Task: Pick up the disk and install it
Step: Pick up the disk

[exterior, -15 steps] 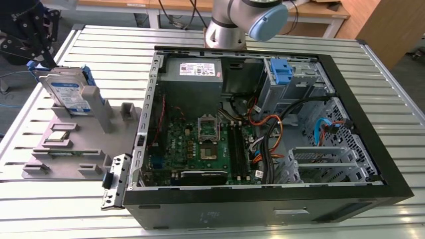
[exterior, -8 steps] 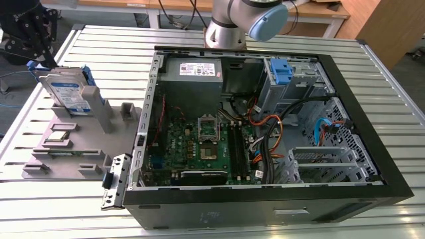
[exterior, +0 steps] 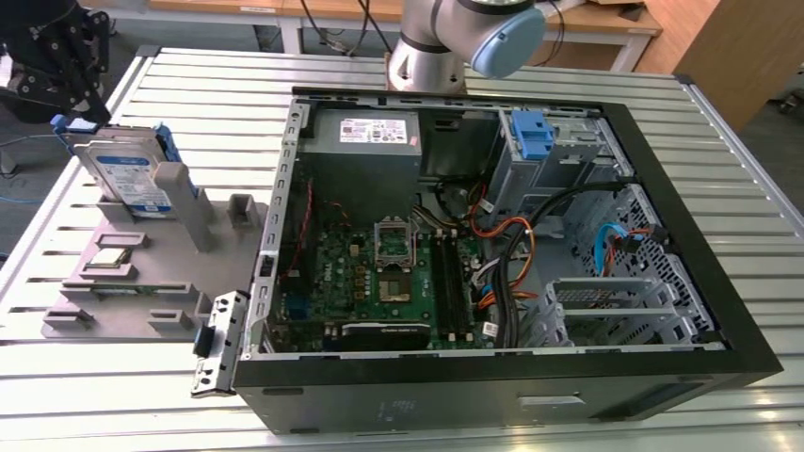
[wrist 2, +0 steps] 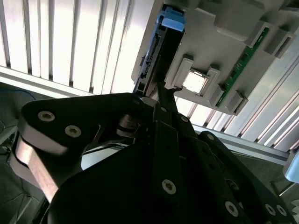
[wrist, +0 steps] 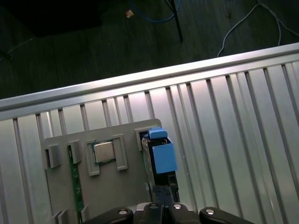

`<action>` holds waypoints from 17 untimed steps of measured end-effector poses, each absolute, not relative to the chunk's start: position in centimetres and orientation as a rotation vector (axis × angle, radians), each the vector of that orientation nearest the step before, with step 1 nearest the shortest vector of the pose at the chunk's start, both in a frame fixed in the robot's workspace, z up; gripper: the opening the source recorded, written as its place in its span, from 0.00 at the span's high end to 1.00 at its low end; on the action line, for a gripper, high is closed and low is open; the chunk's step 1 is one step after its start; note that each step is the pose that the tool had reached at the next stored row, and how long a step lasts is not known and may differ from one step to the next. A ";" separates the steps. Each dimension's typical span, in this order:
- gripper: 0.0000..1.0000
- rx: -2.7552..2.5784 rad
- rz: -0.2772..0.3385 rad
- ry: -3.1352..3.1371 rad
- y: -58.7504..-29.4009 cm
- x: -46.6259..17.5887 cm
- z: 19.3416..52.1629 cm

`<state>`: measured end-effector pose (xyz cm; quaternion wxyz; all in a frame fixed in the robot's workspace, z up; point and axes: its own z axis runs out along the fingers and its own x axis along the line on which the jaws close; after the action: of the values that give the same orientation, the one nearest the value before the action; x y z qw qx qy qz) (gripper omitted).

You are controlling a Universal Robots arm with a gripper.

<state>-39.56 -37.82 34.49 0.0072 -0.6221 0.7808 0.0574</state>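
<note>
Exterior view, seen from above: one slatted metal table (exterior: 722, 160) carries one open computer case (exterior: 503, 381), which takes the centre and right of the frame, and one grey holding fixture (exterior: 169, 273) at the left of the frame.

The one disk (exterior: 126, 174) stands on edge in a slot at the upper end of the fixture, in the upper left of the frame, its blue-and-white label facing the camera and blue plastic rails along its sides. The black gripper (exterior: 78, 105) is directly above the disk's top edge, very close to it. It is shut and not clamped on the disk.

Also on the fixture are one square silver processor chip (exterior: 111, 256) and one green memory stick (exterior: 126, 290).

Inside the case are one grey power-supply box (exterior: 364, 141) with a white sticker at the upper left, one blue bracket (exterior: 534, 137) at the upper right, and one green motherboard (exterior: 377, 273) in the lower left. The one robot arm (exterior: 453, 38) rises at the top centre of the frame.

Both wrist views look down past the gripper (wrist: 161, 200) (wrist 2: 161, 91) at the disk's (wrist: 161, 156) (wrist 2: 156, 51) edge, with the chip (wrist: 103, 151) (wrist 2: 194, 81) beside it in its fixture pocket.
</note>
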 end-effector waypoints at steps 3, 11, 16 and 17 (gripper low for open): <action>0.90 -1.944 0.184 2.426 -37.8 -39.6 34.4; 0.90 -2.012 0.174 2.363 -37.8 -39.6 34.3; 0.90 -2.050 0.171 2.330 -37.8 -39.6 34.2; 0.90 -2.054 0.170 2.324 -37.8 -39.6 34.1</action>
<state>-39.58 -37.82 34.13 0.0176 -0.6610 0.7482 0.0546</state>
